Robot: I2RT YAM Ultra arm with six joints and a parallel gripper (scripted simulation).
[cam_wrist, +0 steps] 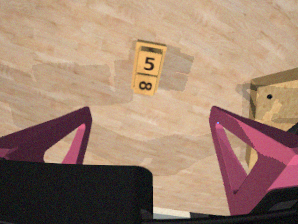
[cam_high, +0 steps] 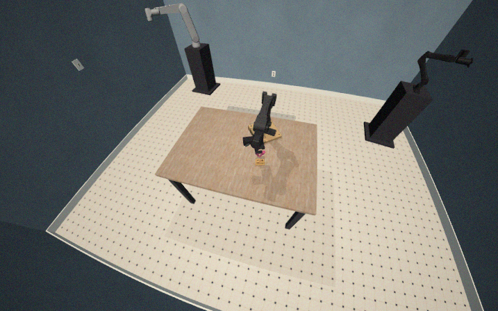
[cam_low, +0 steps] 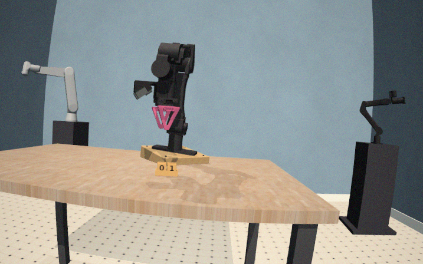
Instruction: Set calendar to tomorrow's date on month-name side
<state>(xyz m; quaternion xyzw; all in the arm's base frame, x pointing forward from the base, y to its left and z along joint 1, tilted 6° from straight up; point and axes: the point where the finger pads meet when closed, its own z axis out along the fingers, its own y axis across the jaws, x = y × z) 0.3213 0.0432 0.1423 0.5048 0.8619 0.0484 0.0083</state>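
"What worries you, starting at the left of the exterior view?"

"The left cube (cam_high: 258,160) (cam_low: 161,167) (cam_wrist: 149,64), reading 0 in front and 5 on top. A careless grip on its neighbour could catch it and turn it or lift it out."

"And the end effector (cam_high: 260,154) (cam_low: 164,128) (cam_wrist: 150,112)?"

"Spread fully, above the calendar, with nothing held. Coming down off-centre, a fingertip could strike a cube or drag the tray (cam_high: 260,164) (cam_low: 166,174) (cam_wrist: 151,44)."

"Then the right cube (cam_high: 262,160) (cam_low: 171,168) (cam_wrist: 145,85)?"

"It shows an upright 1 in front; its top 8 lies sideways to the 5. If this is the month side, that's the one to turn, to get 02. A wrong roll would leave the 2 on its side, and an early release could leave the cube tilted on a wall."

"Where's the calendar, and which way does it point?"

"On the worktop (cam_high: 212,154) (cam_low: 75,170) (cam_wrist: 50,30), in front of the base plate (cam_high: 276,135) (cam_low: 200,160) (cam_wrist: 270,107). The 01 side faces the exterior camera, away from the arm's base; I can't read a month. Its long axis runs left to right there, and nearly up and down in the wrist view."
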